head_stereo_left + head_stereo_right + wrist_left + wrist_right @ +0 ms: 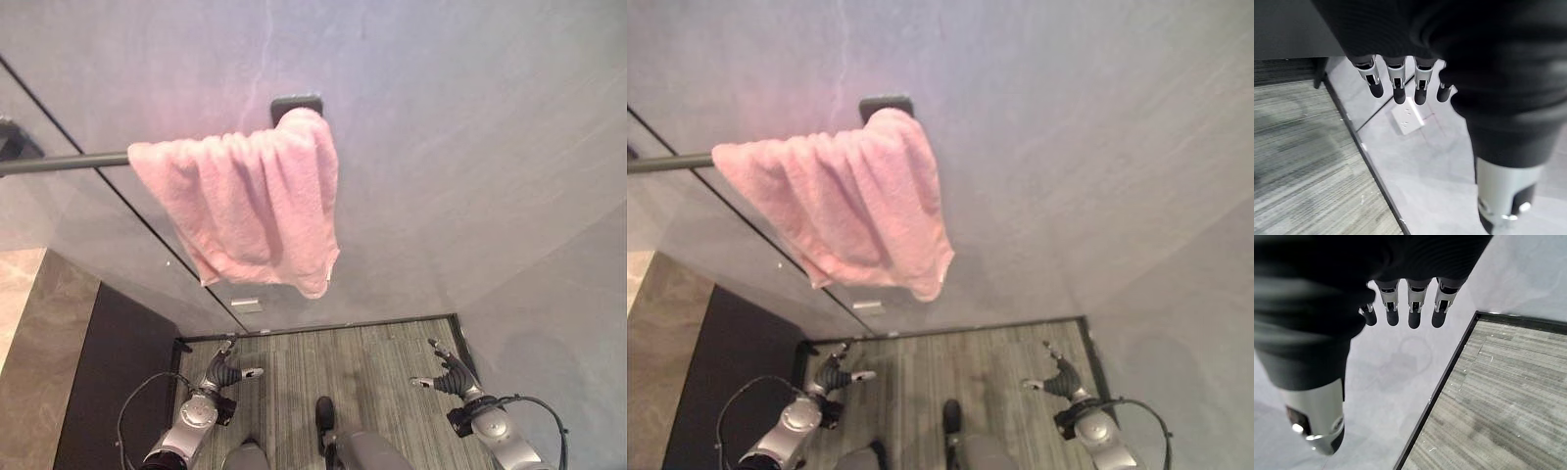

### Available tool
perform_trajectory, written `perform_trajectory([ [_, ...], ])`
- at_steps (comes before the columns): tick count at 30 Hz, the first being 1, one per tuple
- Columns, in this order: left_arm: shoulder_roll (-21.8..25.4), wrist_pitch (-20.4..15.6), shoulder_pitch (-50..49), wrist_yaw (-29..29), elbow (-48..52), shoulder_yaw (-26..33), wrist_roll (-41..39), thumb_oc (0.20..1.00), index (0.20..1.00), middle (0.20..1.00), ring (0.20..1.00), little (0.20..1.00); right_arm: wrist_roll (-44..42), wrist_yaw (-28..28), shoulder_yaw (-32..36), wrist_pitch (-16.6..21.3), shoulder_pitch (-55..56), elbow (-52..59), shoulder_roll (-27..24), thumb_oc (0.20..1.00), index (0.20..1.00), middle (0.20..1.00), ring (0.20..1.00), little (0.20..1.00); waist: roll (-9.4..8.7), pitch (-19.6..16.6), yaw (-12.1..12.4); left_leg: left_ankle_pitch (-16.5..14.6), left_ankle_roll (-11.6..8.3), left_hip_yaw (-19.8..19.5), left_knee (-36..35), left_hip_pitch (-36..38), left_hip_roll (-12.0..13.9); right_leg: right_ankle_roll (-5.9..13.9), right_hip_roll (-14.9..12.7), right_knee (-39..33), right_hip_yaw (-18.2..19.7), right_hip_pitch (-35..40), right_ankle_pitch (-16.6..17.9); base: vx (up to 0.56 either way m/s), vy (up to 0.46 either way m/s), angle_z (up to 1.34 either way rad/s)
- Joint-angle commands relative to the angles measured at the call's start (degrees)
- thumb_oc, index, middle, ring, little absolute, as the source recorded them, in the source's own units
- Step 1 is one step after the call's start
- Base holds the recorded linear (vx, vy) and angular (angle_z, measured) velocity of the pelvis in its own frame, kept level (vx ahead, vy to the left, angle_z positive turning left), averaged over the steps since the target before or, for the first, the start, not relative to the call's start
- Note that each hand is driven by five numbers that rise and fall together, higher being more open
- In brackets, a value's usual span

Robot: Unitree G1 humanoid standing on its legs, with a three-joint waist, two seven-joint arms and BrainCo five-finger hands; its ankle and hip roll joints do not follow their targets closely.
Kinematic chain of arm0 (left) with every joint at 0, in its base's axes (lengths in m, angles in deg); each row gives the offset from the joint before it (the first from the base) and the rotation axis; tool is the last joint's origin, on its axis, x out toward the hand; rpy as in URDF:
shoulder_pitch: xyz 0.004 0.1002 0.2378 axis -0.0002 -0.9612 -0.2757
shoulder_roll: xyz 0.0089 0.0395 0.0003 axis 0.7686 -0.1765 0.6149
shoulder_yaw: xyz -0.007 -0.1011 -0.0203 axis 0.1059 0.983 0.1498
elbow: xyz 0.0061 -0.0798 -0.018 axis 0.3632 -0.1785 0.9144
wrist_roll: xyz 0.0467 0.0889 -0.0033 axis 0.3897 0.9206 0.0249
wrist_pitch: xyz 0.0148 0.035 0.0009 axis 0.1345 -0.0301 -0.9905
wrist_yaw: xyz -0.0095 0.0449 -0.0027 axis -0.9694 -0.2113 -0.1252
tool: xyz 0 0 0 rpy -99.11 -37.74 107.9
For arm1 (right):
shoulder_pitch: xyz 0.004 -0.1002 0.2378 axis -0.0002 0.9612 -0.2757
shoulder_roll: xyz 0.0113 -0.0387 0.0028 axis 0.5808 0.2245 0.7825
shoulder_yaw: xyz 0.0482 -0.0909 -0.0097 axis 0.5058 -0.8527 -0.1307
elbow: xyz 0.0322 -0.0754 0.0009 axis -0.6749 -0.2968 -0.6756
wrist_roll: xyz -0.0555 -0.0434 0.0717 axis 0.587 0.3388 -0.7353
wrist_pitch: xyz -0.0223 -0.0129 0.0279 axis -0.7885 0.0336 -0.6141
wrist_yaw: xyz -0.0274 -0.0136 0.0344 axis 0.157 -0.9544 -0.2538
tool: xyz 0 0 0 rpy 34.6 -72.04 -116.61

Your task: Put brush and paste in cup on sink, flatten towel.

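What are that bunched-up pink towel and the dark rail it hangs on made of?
The bunched-up pink towel looks like soft terry cotton: fuzzy, looped surface and limp folds. The dark rail seems to be matt-finished metal, thin, straight and rigid, though coated plastic cannot be ruled out.

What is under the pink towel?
The pink towel hangs bunched over a dark rail. The rail's end and most of its dark wall mount are covered. Behind it is grey wall.

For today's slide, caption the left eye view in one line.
Bunched pink towel hangs on a wall rail; left hand and right hand hang low, open and empty.
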Motion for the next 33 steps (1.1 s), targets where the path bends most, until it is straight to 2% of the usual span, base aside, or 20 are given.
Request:
perform_trajectory([
  [1,2.95,-2.46,-0.26,1.5,1.96,0.22,1.71,1.0,1.0,1.0,1.0,1.0,-0.62,1.03,0.88,1.98,2.03,1.29,-0.43,1.0,1.0,1.0,1.0,1.0,0.38,-1.88,-0.32,0.77,3.27,-3.17,5.7,1.1,-3.68,8.54,-7.14,10.44,6.58,0.19,-3.16,0.12,0.146,-0.55],
  [6,4.54,-2.59,-3.62,0.73,3.71,1.99,1.84,1.0,1.0,1.0,1.0,1.0,-1.0,1.3,2.11,1.59,1.55,0.48,1.28,1.0,1.0,1.0,1.0,1.0,0.48,-2.51,0.82,-1.77,4.87,-0.86,5.69,2.91,-5.96,10.24,-9.0,9.21,9.81,1.02,-1.26,0.08,0.193,-0.54],
  [9,4.89,-2.65,-4.28,1.05,3.29,2.71,1.89,1.0,1.0,1.0,1.0,1.0,-0.98,1.79,2.12,1.61,0.94,-0.02,2.05,1.0,1.0,1.0,1.0,1.0,0.37,-2.44,1.48,-2.62,5.48,0.34,6.07,3.45,-6.5,11.06,-9.65,8.99,10.09,1.0,-0.39,0.01,0.128,-0.22],
  [14,5.65,-2.97,-6.56,1.47,4.37,5.23,1.42,1.0,1.0,1.0,1.0,1.0,-2.49,2.54,3.34,2.02,0.95,0.07,3.37,1.0,1.0,1.0,1.0,1.0,0.26,-3.29,2.51,-2.3,5.83,1.11,3.66,5.37,-7.05,12.52,-10.69,8.3,9.01,1.47,1.77,0.02,0.067,-0.1],
  [19,6.04,-3.35,-8.65,1.69,4.89,6.88,1.46,1.0,1.0,1.0,1.0,1.0,-4.71,2.23,4.44,2.76,1.22,1.03,3.6,1.0,1.0,1.0,1.0,1.0,0.15,-3.95,3.2,-1.64,5.83,1.3,0.94,7.07,-7.14,12.97,-11.23,7.48,7.36,2.13,2.9,0.01,0.016,0.11],
  [21,8.13,-4.01,-11.84,-0.53,11.39,9.68,-0.87,1.0,1.0,1.0,1.0,1.0,-11.27,-0.24,7.83,4.24,2.7,6.39,2.74,1.0,1.0,1.0,1.0,1.0,-0.02,-4.41,4.14,-0.13,5.33,0.3,-2.08,7.63,-6.88,13.1,-11.89,5.64,4.87,2.99,3.37,0.0,-0.025,0.1],
  [24,10.61,-4.48,-13.8,-3.02,17.09,11.23,-2.29,1.0,1.0,1.0,1.0,1.0,-16.65,-3.49,10.25,5.15,4.12,10.59,0.75,1.0,1.0,1.0,1.0,1.0,-0.09,-4.71,4.4,0.21,5.07,-0.67,-3.08,7.57,-6.82,12.52,-12.44,3.23,3.45,4.09,2.54,0.0,-0.02,0.31],
  [26,12.48,-4.81,-15.0,-4.65,20.57,12.47,-3.99,1.0,1.0,1.0,1.0,1.0,-23.13,-6.42,11.66,5.59,4.73,13.55,-0.4,1.0,1.0,1.0,1.0,1.0,-0.23,-4.87,4.75,0.41,4.94,-0.63,-3.48,7.64,-6.73,12.5,-12.6,1.8,3.21,4.49,2.79,-0.01,-0.023,0.32],
  [27,15.0,-5.31,-16.21,-7.04,24.3,13.7,-5.22,1.0,1.0,1.0,1.0,1.0,-27.09,-10.3,12.04,5.35,5.3,16.03,-3.01,1.0,1.0,1.0,1.0,1.0,-0.37,-5.01,5.19,0.49,4.76,-0.53,-3.71,7.56,-6.57,12.59,-12.84,0.65,2.89,4.79,2.87,-0.01,-0.015,0.04],
  [28,15.01,-5.25,-16.3,-7.08,24.4,13.75,-5.24,1.0,1.0,1.0,1.0,1.0,-27.13,-10.34,12.05,5.32,5.35,16.07,-3.04,1.0,1.0,1.0,1.0,1.0,-0.37,-5.02,5.18,0.49,4.76,-0.53,-3.72,7.59,-6.56,12.59,-12.83,0.61,2.89,4.83,2.88,-0.01,-0.012,-0.04],
  [29,17.47,-5.79,-17.1,-9.18,28.2,14.84,-7.09,1.0,1.0,1.0,1.0,1.0,-31.98,-13.82,12.52,4.88,6.23,18.99,-5.95,1.0,1.0,1.0,1.0,1.0,-0.59,-5.06,5.47,0.51,4.64,-0.53,-3.69,7.44,-6.53,12.64,-12.99,0.17,2.86,4.97,2.92,0.0,0.0,0.0],
  [32,20.84,-6.37,-17.56,-11.48,31.92,15.83,-9.07,1.0,1.0,1.0,1.0,1.0,-37.49,-18.32,12.39,3.62,7.14,22.64,-9.87,1.0,1.0,1.0,1.0,1.0,-0.88,-5.12,5.65,0.53,4.48,-0.76,-3.67,7.35,-6.62,12.8,-13.25,-0.06,2.46,5.21,2.97,0.0,0.0,0.0],
  [33,23.56,-6.68,-17.66,-13.11,34.78,16.43,-10.64,1.0,1.0,1.0,1.0,1.0,-41.16,-21.23,12.15,2.72,7.36,26.31,-13.07,1.0,1.0,1.0,1.0,1.0,-1.07,-5.14,5.85,0.56,4.45,-0.86,-3.82,7.31,-6.69,12.88,-13.45,-0.13,2.24,5.25,3.08,0.0,0.0,0.0],
])
